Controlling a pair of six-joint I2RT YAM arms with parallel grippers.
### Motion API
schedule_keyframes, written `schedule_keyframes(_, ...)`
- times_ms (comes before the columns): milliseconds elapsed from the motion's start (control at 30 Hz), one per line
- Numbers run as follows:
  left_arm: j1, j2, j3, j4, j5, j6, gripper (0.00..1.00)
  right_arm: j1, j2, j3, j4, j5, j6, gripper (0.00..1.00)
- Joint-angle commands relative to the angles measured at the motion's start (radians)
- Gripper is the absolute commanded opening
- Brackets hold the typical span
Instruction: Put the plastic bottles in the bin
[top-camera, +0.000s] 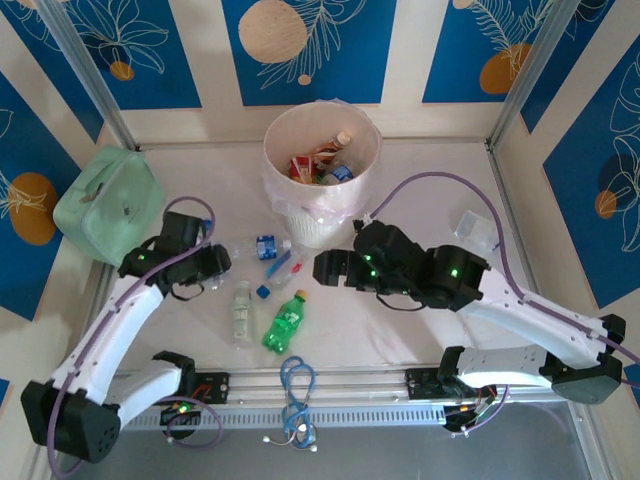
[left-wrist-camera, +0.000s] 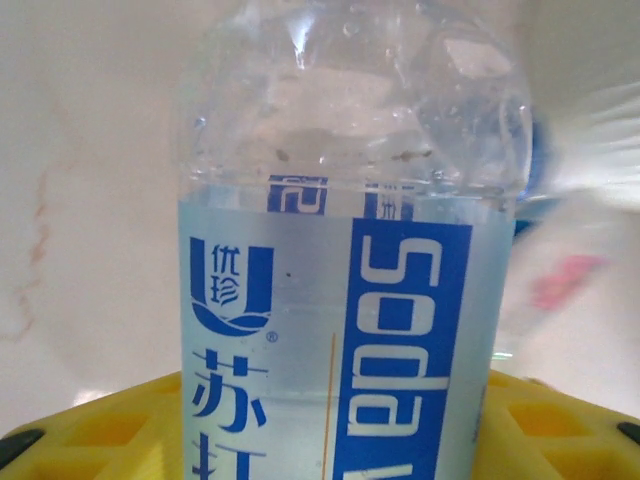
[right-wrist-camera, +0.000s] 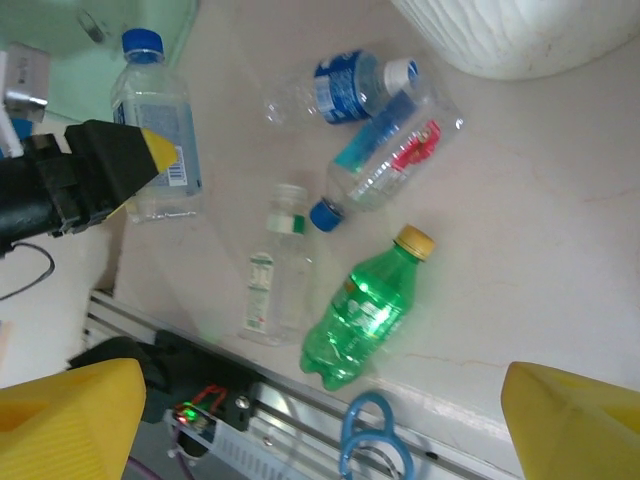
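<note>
A: Where was the bottle being worked on?

B: The clear plastic bottle with the blue cap and pale blue label (right-wrist-camera: 155, 120) was at the upper left of the right wrist view, just beside the mint-green soft case (top-camera: 105, 205). The left gripper (left-wrist-camera: 340, 440) had its yellow fingers (left-wrist-camera: 100, 440) pressed against both sides of it, grasping it. I judged it already lifted off the table.

A: Which step was that?

B: The pick-up of one more bottle, I'd say. Several bottles already sat inside the large round cream-pink bin with the thin plastic liner (top-camera: 272, 150), at the upper centre of the top view. The next move called for raising the bottle higher than the bin's rim, carrying it rightward and upward in that frame, and letting go over the opening.

A: Anything in the way?

B: Four bottles lay between it and the bin:
- a clear one with a dark blue label and white cap (right-wrist-camera: 345, 85)
- a clear one with a blue cap and red-and-blue label (right-wrist-camera: 385, 160)
- a slim clear one with a green-and-white label (right-wrist-camera: 275, 270)
- a green one with a yellow cap (right-wrist-camera: 360, 310)

A low carry could knock them. The right gripper (right-wrist-camera: 320, 420) hung wide open and empty near the bin's foot, close to that route. A crumpled clear wrapper (top-camera: 475, 230) lay well apart at the right
</note>
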Motion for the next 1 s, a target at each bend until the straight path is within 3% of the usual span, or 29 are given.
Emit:
schedule_keyframes(0,-0.051,-0.044,0.092,0.080,0.153,0.061,0.56,-0.055,-0.039,0.046,0.047,-0.079,0.011,0.91)
schedule_keyframes(267,-0.260,-0.013,0.223,0.222,0.309,0.173,0.56,-0.168,-0.051,0.142,0.047,-0.176,-0.014,0.86)
schedule_keyframes(533,-0.499,0.046,0.282,0.205,0.208,0.312,0.54,-0.244,-0.003,0.238,-0.025,-0.227,-0.054,0.79)
schedule_keyframes(767,-0.604,0.088,0.317,0.195,0.187,0.370,0.54,-0.267,0.043,0.280,-0.030,-0.263,-0.080,0.68)
schedule_keyframes(967,-0.625,0.094,0.318,0.205,0.184,0.380,0.54,-0.271,0.088,0.311,-0.036,-0.273,-0.090,0.60)
